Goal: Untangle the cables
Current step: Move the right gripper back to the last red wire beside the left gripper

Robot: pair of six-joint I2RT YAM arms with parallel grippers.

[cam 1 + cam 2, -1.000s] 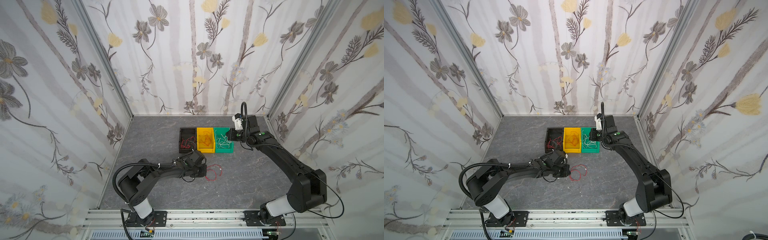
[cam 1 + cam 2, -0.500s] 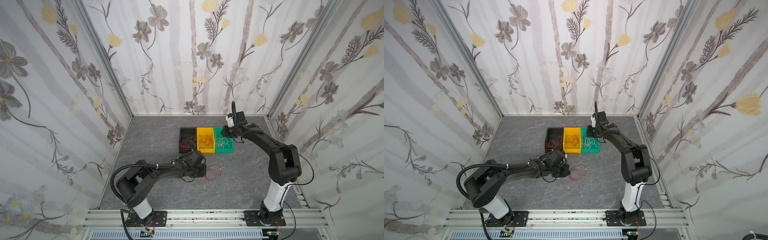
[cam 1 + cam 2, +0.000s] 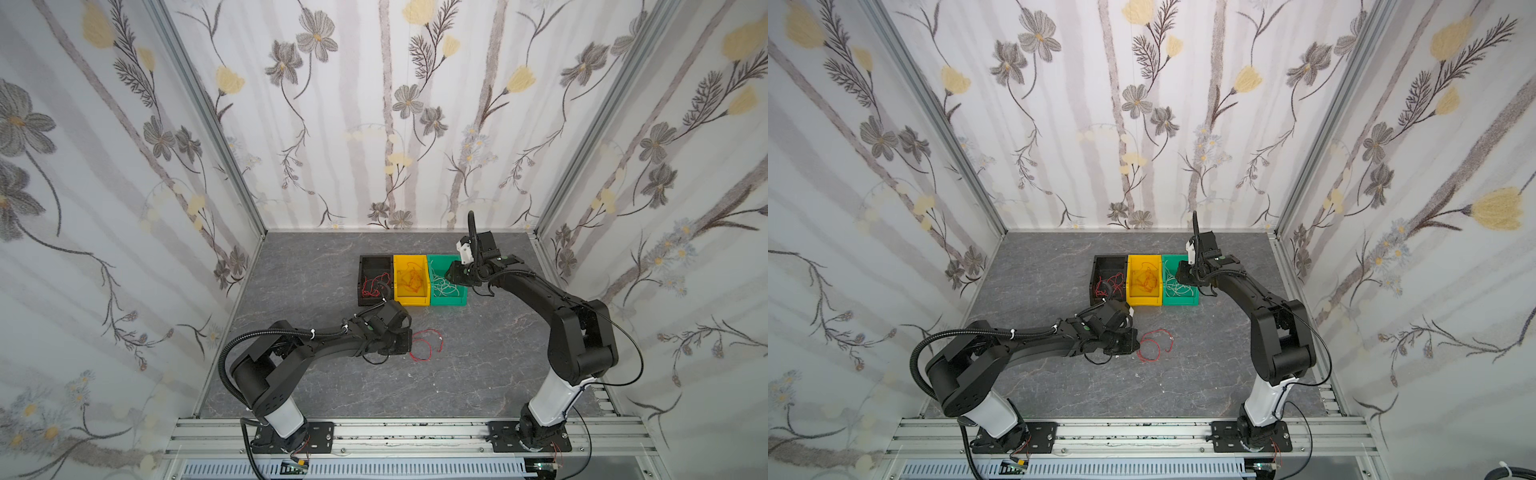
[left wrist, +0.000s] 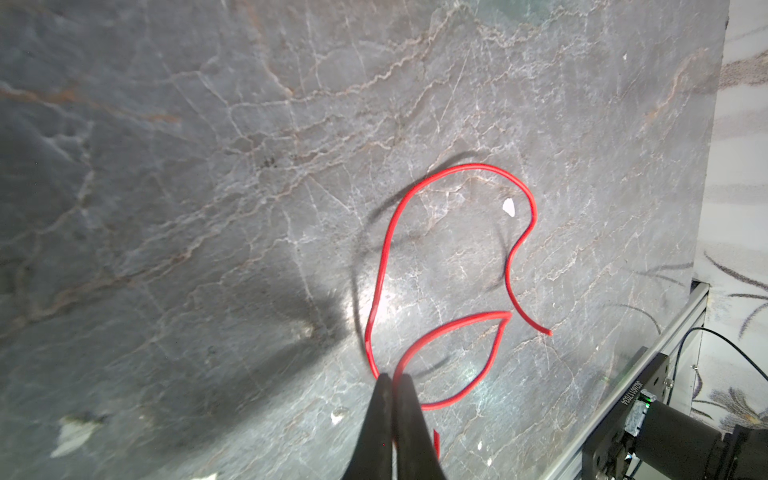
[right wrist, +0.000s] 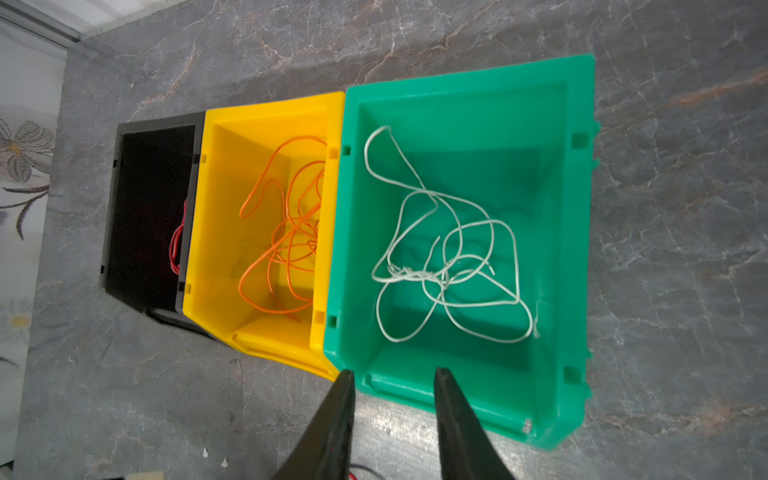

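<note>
Right gripper [image 5: 395, 371] newly parted over green bin [image 5: 579, 232], white cable [image 5: 482, 305] delivered; left gripper [image 4: 394, 377] clenched on red cable [image 4: 382, 257].

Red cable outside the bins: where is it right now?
In both top views the red cable lies looped on the grey table near its middle, on the near side of the yellow bin, with one stretch pinched in the left gripper.

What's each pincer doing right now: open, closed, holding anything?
Left pincer: closed on the red cable.
Right pincer: open, holding nothing, by the green bin.
</note>
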